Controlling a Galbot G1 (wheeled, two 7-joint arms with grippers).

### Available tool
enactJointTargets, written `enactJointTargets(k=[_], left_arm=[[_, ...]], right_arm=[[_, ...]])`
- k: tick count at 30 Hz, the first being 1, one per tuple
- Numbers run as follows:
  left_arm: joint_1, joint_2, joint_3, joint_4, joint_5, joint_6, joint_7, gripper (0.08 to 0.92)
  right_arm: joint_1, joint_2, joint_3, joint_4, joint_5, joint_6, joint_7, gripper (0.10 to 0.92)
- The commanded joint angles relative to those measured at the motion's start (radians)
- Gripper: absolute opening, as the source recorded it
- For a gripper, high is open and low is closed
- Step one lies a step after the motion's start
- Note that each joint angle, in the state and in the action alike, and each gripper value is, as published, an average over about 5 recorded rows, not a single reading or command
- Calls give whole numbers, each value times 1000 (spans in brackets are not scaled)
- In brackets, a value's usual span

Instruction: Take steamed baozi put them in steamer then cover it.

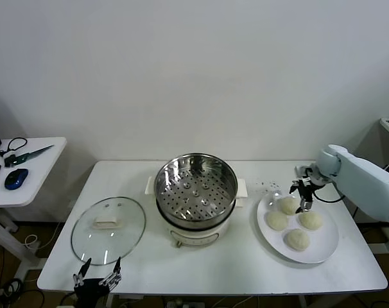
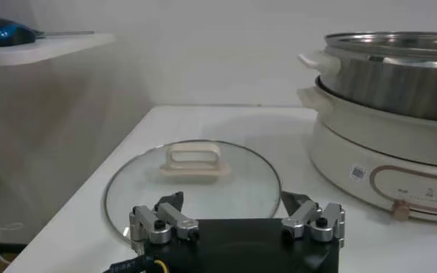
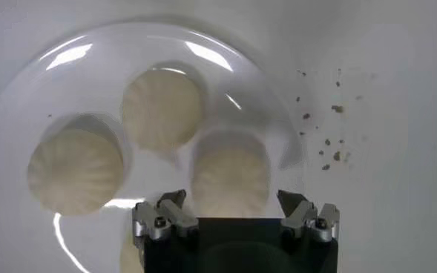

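Four baozi (image 1: 293, 222) lie on the white plate (image 1: 326, 247), well to the right of the steamer (image 1: 196, 189), whose perforated tray stands bare. My right claw (image 1: 302, 196) hangs over the rearmost bun (image 3: 230, 176), fingers apart and straddling it, nothing yet gripped. My left claw (image 2: 237, 215) waits at the near edge of the surface (image 1: 246, 263), fingers apart, just beside the glass cover (image 1: 108, 229), which lies flat to the left of the steamer.

Judgement: the step in hand is the first pick. I should descend with the bun centred between the fingers, close gently so the soft dough is not crushed, and lift straight up to avoid nudging the neighbouring buns, which sit close.
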Motion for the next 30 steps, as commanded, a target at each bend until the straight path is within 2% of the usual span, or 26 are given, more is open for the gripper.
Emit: enactJointTargets(k=[1,8,17,23,30], left_arm=[[1,2,1,0,0,0,0,823],[1,1,3,-8,0,6,0,823],[0,-4,7,-8,3,8,-1,823],[5,-9,13,-16,5,6,-1,823],[8,-10,22,-25,11,5,-1,823]], right_arm=[[-30,31,37,-36,-22,-9,8,810],[-38,22,49,-30,-31,-14,7,738],[38,4,17,6,13,-4,0,721],[293,-52,-187,145,138,69,-38,721],[742,-2,-512,389,276,288,-94,721]])
